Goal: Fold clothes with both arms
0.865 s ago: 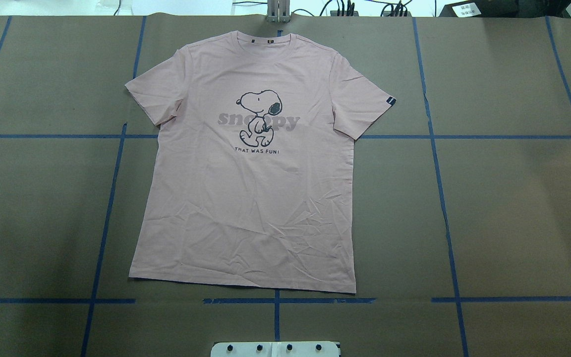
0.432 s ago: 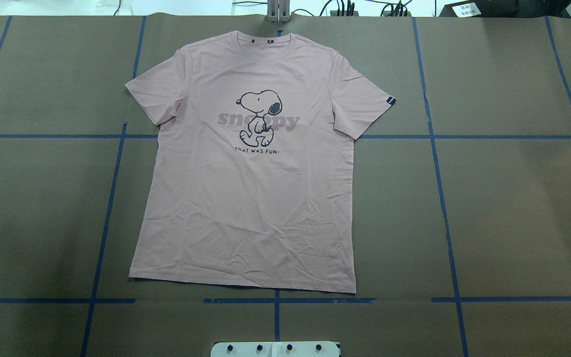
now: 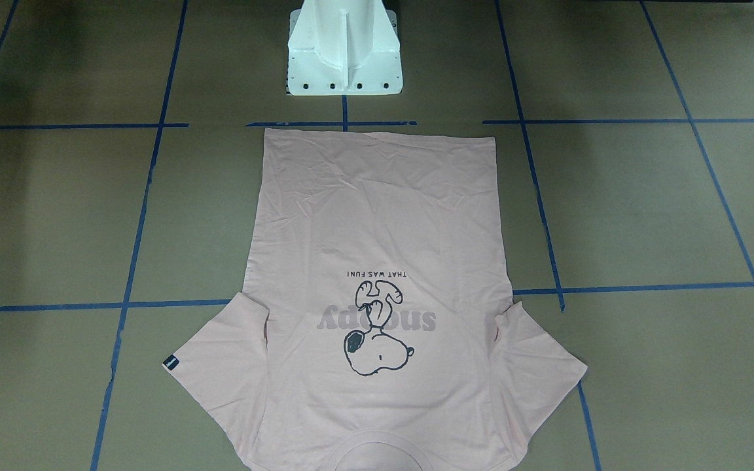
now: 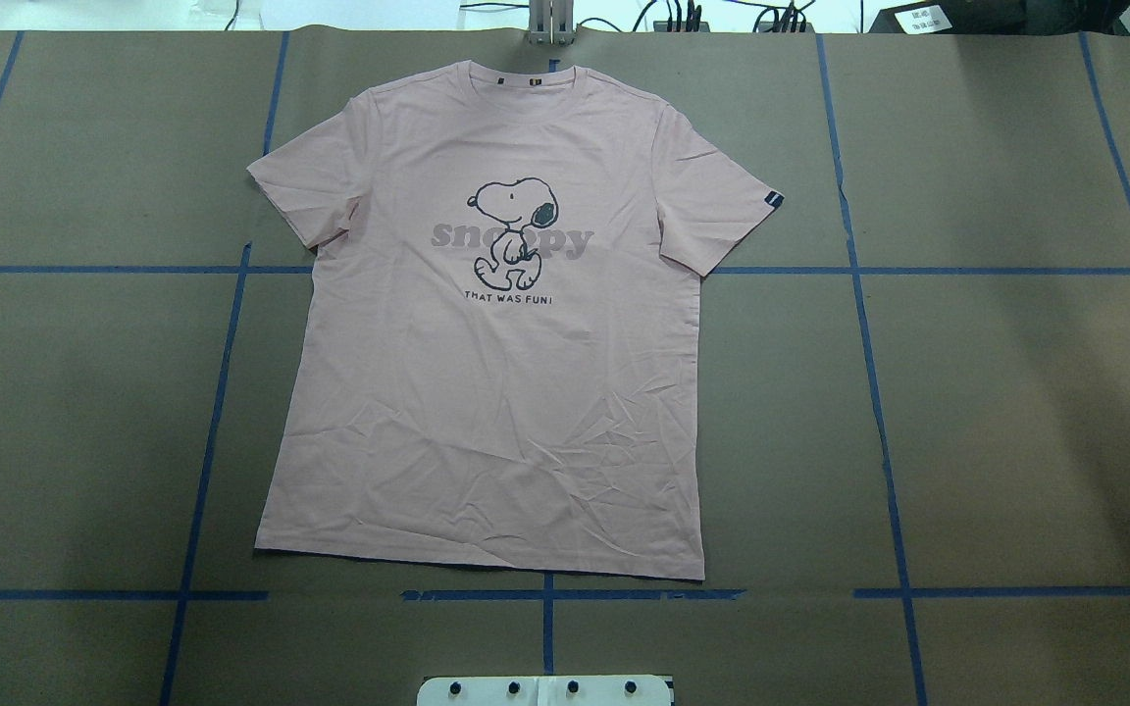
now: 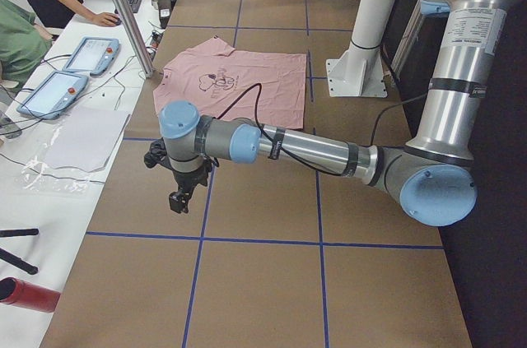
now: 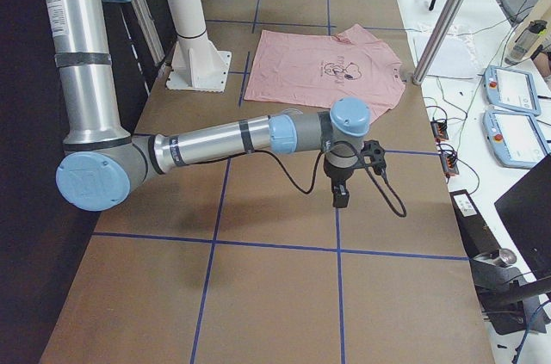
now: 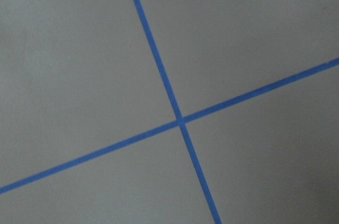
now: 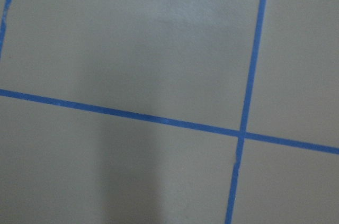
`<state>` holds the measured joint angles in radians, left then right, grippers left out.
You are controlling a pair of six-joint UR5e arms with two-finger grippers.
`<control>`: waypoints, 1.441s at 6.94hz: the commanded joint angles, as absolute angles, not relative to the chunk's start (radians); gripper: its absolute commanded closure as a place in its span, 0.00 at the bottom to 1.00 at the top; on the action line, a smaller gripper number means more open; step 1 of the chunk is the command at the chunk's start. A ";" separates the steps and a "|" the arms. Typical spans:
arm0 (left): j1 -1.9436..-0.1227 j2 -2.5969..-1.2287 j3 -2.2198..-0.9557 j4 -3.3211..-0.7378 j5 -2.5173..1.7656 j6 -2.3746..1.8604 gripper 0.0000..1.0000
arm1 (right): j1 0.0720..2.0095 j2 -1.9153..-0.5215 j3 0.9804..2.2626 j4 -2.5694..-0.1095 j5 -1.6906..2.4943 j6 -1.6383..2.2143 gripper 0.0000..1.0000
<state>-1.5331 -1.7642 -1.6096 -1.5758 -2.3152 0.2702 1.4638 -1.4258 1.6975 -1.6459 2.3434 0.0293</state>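
Table (image 4: 1016, 412) bears shirt (image 4: 487, 392) flat, print up.
You see left arm (image 5: 313, 149) and right arm (image 6: 215, 144) over opposite ends, well apart from it; left gripper (image 5: 178, 200) and right gripper (image 6: 341, 199) point down, fingers' state cannot be told.

Left arm (image 5: 305, 149) and right arm (image 6: 215, 144) stretch out level, well apart.

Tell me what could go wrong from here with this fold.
The shirt is creased near its hem, so a gripper might pinch one layer only or bunch it. The left gripper and right gripper hang at opposite ends of the table, so uneven arrival could skew the fold.
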 commanded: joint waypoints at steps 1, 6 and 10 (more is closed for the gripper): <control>-1.487 -1.778 -1.614 -1.807 -2.345 0.148 0.00 | 1.341 -1.347 1.613 -1.422 2.330 0.175 0.00; -1.411 -1.835 -1.528 -2.006 -2.345 -0.182 0.00 | 1.028 -0.979 1.195 -1.077 2.148 0.795 0.01; -1.411 -1.836 -1.531 -2.011 -2.347 -0.189 0.00 | 0.916 -0.905 1.114 -1.078 2.052 0.867 0.06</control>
<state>-1.4114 -1.8361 -1.5301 -2.0102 -2.3464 -0.1870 0.9297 -0.9245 1.1435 -1.0772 2.0686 0.8619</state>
